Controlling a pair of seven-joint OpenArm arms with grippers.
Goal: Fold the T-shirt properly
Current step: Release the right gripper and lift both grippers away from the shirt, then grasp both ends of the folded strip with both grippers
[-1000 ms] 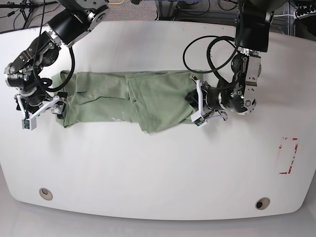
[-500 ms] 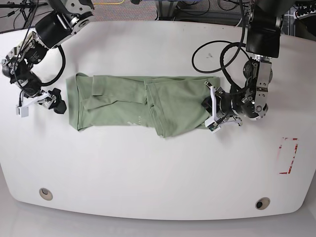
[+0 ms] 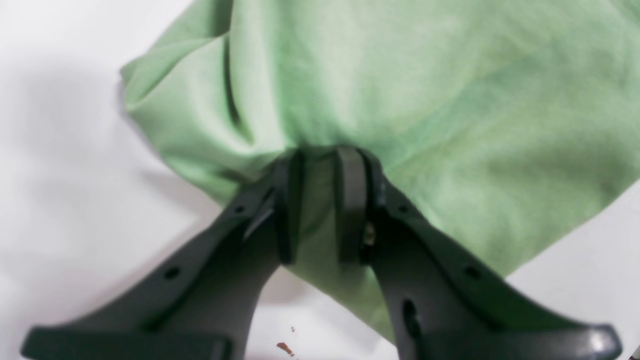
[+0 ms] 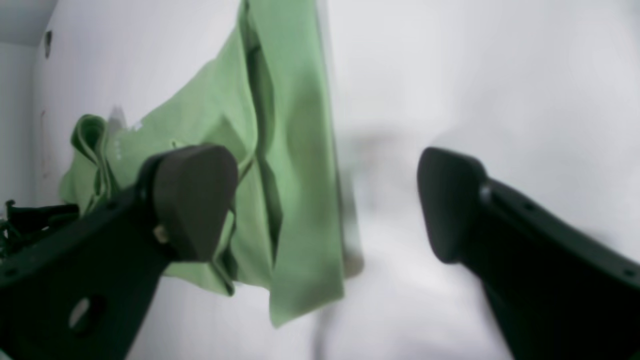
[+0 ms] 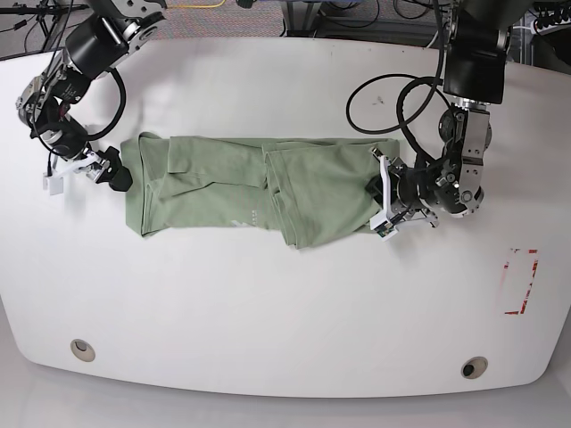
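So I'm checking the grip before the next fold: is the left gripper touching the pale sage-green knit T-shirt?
Touching. The left wrist view shows the left gripper pinching a bunched edge of the T-shirt between its fingers.

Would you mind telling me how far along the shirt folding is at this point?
Done: the T-shirt lies as a long narrow band on the table. In hand: the left gripper pinches its edge, while the right gripper hangs open beside the other end. Left: folding the band crosswise.
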